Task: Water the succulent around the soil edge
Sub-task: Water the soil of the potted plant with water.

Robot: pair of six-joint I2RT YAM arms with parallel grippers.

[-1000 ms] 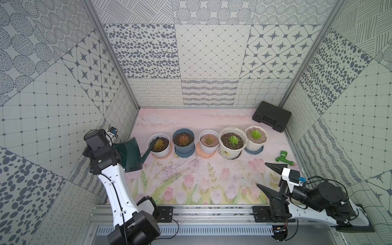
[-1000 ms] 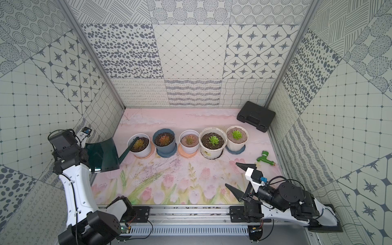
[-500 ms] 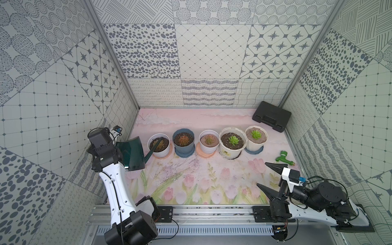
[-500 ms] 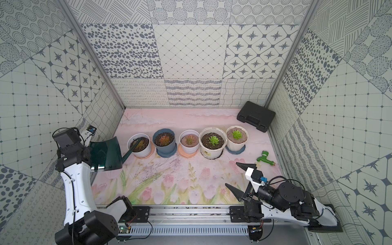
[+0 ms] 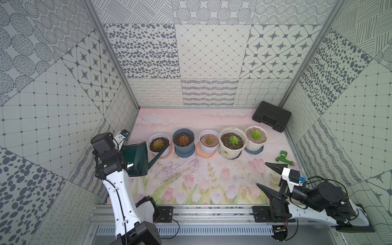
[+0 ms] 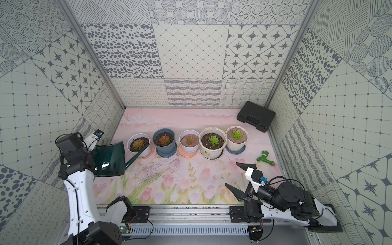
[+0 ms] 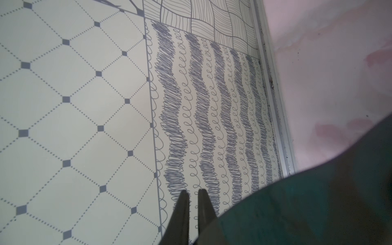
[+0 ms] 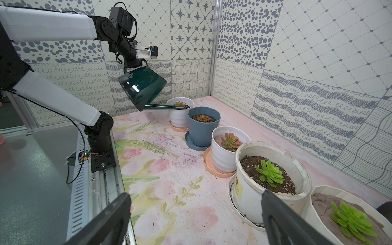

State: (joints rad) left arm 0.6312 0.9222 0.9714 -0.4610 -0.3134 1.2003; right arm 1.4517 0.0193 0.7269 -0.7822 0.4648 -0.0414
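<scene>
Holding watering can (image 5: pixel 135 159) aloft in clenched left gripper (image 7: pixel 193 192), spout (image 5: pixel 159 157) over far-end pot (image 5: pixel 149 144). Moving spout round succulent (image 5: pixel 256 134) at soil edge (image 5: pixel 249 138). Idling with right gripper (image 5: pixel 262 174) splayed, empty.

Bench (image 5: pixel 212 182) — pink floral mat over whole top.

Five pots in row across back half, 10 to 2 o'clock:
- white pot (image 5: pixel 159 149) on peach saucer (image 5: pixel 165 156)
- blue-grey pot (image 5: pixel 183 146) on blue saucer (image 5: pixel 184 154)
- small white pot (image 5: pixel 209 149) on second peach saucer (image 5: pixel 203 154)
- big cream pot (image 5: pixel 232 150) on shallow white dish (image 8: pixel 246 216)
- white fluted pot (image 5: pixel 254 146) with succulent (image 5: pixel 256 134), on second blue saucer (image 5: pixel 254 151)

Black case (image 5: pixel 271 116) flat in 1 o'clock corner. Green tap (image 5: pixel 284 160) lying at 3 o'clock edge — apart from pots.
</scene>
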